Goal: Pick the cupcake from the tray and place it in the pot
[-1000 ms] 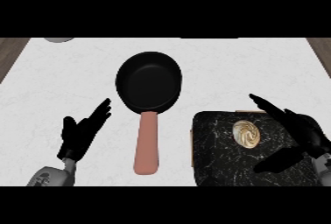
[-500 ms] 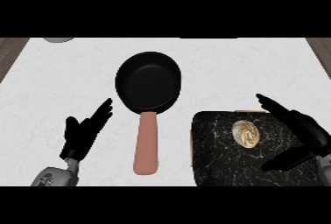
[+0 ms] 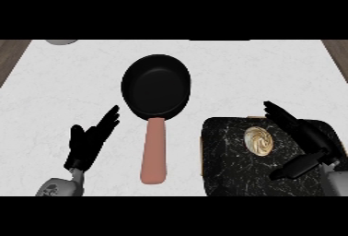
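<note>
A white marbled counter (image 3: 258, 73) fills the frame, with brown floor at both upper corners. The black pot (image 3: 156, 86) sits upper centre, its pink handle pointing down. At lower right lies the dark marbled tray (image 3: 231, 170), holding the cupcake (image 3: 259, 139). The right hand (image 3: 304, 138) spreads wide just beside the cupcake. The left hand (image 3: 89, 141) rests open at lower left. A grey object (image 3: 61, 42) peeks in at upper left.

Black marbled tray (image 3: 231, 152), white marbled counter (image 3: 258, 69)

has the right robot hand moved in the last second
Yes. The right robot hand has shifted slightly left, its fingertips still above the cupcake on the dark tray.
</note>
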Action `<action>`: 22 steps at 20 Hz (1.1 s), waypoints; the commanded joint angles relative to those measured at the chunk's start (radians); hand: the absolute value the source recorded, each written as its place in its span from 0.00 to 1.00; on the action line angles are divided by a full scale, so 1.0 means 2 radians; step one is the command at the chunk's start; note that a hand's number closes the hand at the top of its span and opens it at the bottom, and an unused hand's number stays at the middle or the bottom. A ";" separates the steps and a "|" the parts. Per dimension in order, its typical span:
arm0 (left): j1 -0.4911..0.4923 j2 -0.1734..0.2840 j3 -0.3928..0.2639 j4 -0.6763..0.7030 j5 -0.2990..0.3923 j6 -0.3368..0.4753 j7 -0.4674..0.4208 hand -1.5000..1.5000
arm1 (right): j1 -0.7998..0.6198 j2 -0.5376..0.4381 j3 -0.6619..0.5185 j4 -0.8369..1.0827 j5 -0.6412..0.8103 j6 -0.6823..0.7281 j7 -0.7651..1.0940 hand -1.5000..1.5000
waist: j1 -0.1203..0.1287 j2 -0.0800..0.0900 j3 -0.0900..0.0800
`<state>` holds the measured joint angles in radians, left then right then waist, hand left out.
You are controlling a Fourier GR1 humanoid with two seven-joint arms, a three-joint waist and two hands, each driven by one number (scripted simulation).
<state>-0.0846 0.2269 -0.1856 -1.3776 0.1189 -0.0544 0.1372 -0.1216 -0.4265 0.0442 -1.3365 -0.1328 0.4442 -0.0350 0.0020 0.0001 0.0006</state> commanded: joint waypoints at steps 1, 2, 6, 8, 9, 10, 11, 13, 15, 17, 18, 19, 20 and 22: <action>0.002 -0.009 0.007 -0.007 -0.008 -0.005 0.006 0.50 | -0.030 0.042 0.000 0.056 0.016 -0.005 -0.003 0.00 | 0.001 0.000 0.000; 0.026 -0.015 -0.004 0.038 -0.025 -0.005 -0.047 0.50 | -0.034 0.025 -0.016 0.091 0.004 0.018 -0.028 0.00 | 0.002 0.001 0.000; -0.009 -0.011 0.032 0.025 -0.016 -0.012 -0.017 0.50 | -0.026 0.058 -0.007 0.106 0.029 0.015 -0.040 0.00 | 0.000 0.000 0.000; -0.008 -0.019 0.017 -0.002 -0.019 -0.017 0.017 0.50 | -0.049 0.068 -0.008 0.142 0.046 0.008 -0.068 0.00 | 0.001 0.000 0.000; 0.015 -0.012 0.018 -0.012 -0.014 -0.022 -0.004 0.50 | -0.050 0.080 0.003 0.180 0.077 -0.012 -0.122 1.00 | 0.004 0.001 0.000; 0.015 -0.005 0.020 -0.023 -0.007 -0.023 0.012 0.50 | -0.025 0.047 0.035 0.110 0.123 -0.017 -0.137 1.00 | 0.003 0.000 0.000; 0.017 -0.005 0.018 -0.017 -0.011 -0.024 0.003 0.50 | -0.037 0.035 0.034 0.153 0.143 -0.015 -0.185 1.00 | 0.007 0.001 0.000; -0.004 -0.029 0.012 -0.008 -0.032 0.002 0.011 0.50 | -0.010 0.071 0.033 0.128 0.114 -0.016 -0.154 1.00 | -0.001 0.000 0.000; 0.010 -0.009 0.024 0.000 -0.018 -0.026 -0.003 0.50 | -0.040 0.074 0.020 0.193 0.116 -0.017 -0.181 1.00 | 0.004 0.001 0.000; 0.015 -0.006 0.024 0.003 -0.023 -0.027 -0.018 0.50 | -0.030 0.083 0.017 0.188 0.102 -0.009 -0.189 1.00 | 0.004 0.001 0.000; -0.016 -0.016 0.028 0.022 -0.020 -0.022 -0.002 0.50 | -0.030 0.087 0.021 0.181 0.100 -0.003 -0.183 1.00 | 0.000 0.002 0.000; 0.006 -0.029 0.009 0.004 -0.039 -0.005 -0.012 0.50 | -0.038 0.079 0.005 0.199 0.083 0.013 -0.192 1.00 | 0.004 0.002 0.000; -0.002 -0.015 0.024 -0.036 -0.010 -0.021 0.035 0.50 | -0.024 0.084 0.005 0.194 0.091 -0.002 -0.213 1.00 | 0.004 0.000 0.000; 0.011 -0.022 0.009 -0.016 -0.026 -0.024 -0.003 0.50 | -0.104 0.045 -0.022 0.244 0.069 0.054 -0.197 1.00 | 0.013 0.003 0.001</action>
<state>-0.0828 0.1923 -0.1476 -1.3926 0.0769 -0.0923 0.1490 -0.2305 -0.3164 0.0238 -0.9845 0.0428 0.4476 -0.4464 0.0064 -0.0181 -0.0235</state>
